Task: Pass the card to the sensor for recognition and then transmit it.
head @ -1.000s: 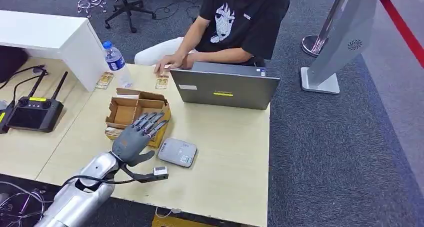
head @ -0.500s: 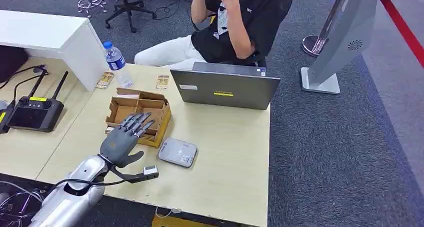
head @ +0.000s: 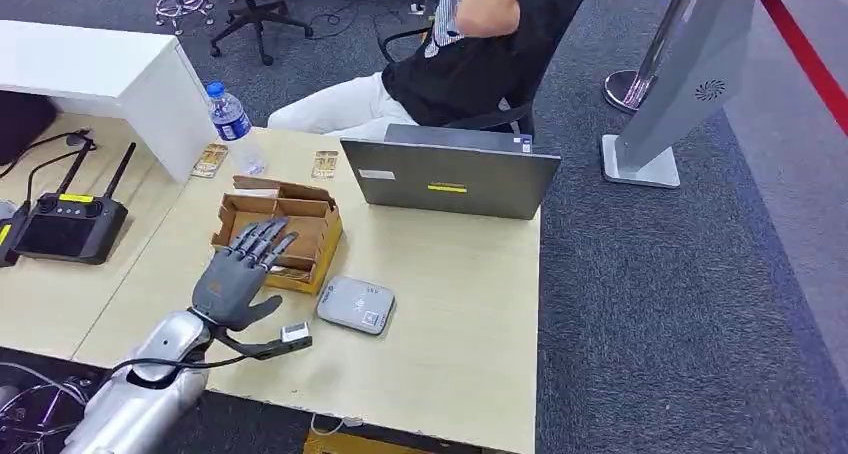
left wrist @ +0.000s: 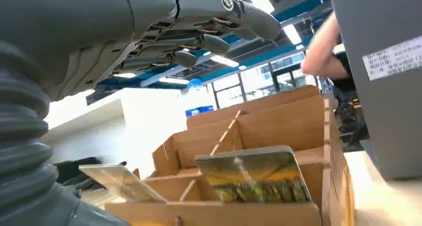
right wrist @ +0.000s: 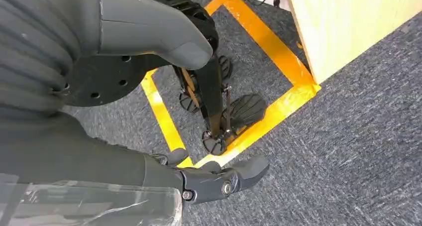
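My left hand hovers over the near side of a compartmented cardboard box, fingers spread and holding nothing. In the left wrist view the fingers stretch above the box. A picture card leans in the box's closest compartment, and a second card stands off to one side of it. The grey flat sensor lies on the table just right of the box. My right hand hangs beside the table over the carpet, thumb and fingers apart, holding nothing.
A grey laptop stands behind the sensor, with a seated person beyond it. Two loose cards and a water bottle sit at the table's far edge. A black controller lies at left.
My left hand has moved left, from the box's right edge to its near side. The person lifted both hands off the table and leaned back.
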Robot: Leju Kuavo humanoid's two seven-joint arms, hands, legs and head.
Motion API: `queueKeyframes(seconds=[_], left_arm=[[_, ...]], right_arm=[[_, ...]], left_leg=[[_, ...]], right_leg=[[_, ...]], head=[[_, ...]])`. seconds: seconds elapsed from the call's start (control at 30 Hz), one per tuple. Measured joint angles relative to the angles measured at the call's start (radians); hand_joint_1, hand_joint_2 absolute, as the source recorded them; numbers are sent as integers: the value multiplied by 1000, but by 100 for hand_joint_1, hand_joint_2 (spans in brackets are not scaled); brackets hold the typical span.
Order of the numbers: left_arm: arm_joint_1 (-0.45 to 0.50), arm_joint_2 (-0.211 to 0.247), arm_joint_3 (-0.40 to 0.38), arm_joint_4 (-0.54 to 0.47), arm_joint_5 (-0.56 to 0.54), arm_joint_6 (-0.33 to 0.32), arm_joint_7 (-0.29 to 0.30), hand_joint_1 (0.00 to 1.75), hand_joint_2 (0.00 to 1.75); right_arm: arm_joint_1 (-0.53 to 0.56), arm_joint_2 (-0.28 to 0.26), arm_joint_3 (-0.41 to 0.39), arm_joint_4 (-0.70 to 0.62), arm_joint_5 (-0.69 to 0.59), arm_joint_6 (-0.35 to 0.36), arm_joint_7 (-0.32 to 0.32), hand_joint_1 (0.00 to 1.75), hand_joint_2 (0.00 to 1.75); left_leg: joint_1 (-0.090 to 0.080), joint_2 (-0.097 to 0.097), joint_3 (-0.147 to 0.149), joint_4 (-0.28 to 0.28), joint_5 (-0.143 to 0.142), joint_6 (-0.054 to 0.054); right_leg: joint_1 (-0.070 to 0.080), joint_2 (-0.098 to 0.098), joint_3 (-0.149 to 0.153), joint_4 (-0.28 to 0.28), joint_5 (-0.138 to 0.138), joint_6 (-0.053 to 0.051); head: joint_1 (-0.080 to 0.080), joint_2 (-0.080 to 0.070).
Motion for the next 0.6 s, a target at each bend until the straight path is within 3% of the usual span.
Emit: queueKeyframes(seconds=[0.3,0.6], left_arm=[[-21,-40,19,103,-8,33,-19,0,175],[-22,-42,20,107,-8,34,-20,0,175]], right_arm=[[-1,0,0,0,2,-1,0,0,175],[-1,0,0,0,2,-1,0,0,175]], left_leg=[[0,0,0,0,0,0],[0,0,0,0,0,0]], right_leg=[[0,0,0,0,0,0],[0,0,0,0,0,0]], head=[[0,0],[0,0]])
